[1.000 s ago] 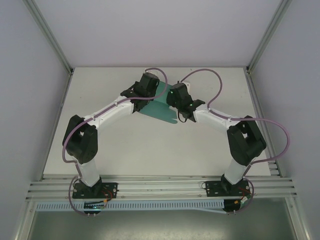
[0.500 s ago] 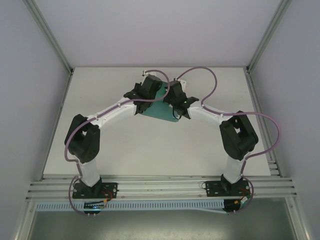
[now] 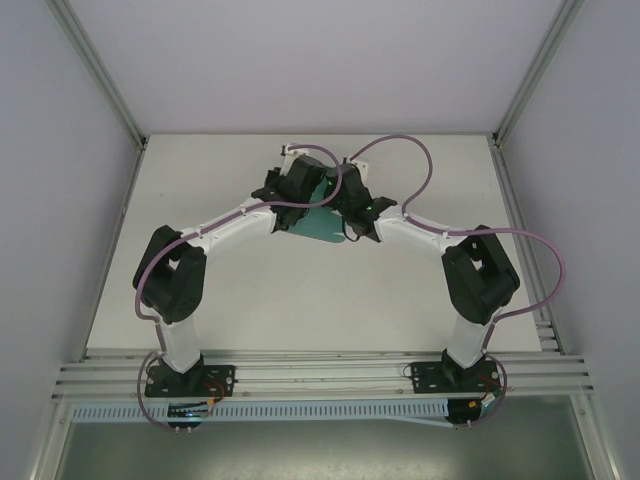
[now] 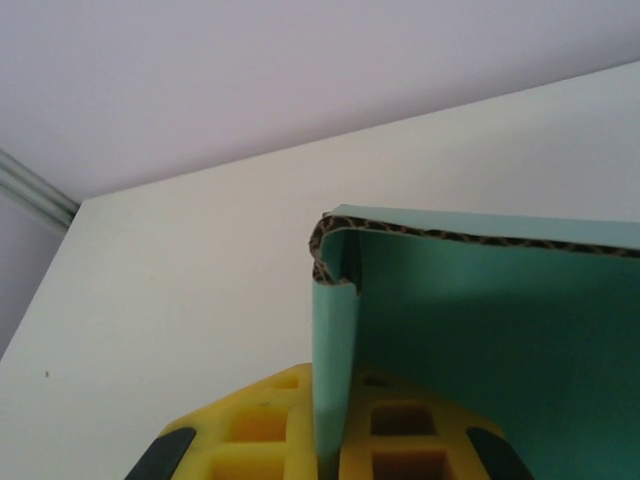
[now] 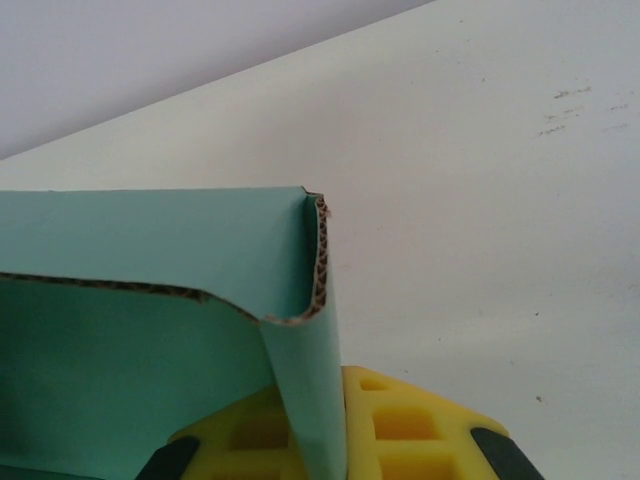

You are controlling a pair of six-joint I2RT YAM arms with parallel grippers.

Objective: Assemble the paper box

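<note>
Left gripper (image 4: 328, 445) and right gripper (image 5: 318, 440) each clamped on a paper box (image 3: 318, 224) flap, far-centre of the white table (image 3: 300, 300); pale walls (image 3: 300, 60).

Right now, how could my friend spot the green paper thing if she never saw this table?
Look at the far middle of the white table, where the two arms meet. Gripped by the left gripper and the right gripper is the paper box, a teal-green card sheet with folded-up edges. It is the only teal-green thing there.

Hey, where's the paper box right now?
Top view: the box is at the table's far middle, held between the left hand and right hand, each shut on a flap.
</note>
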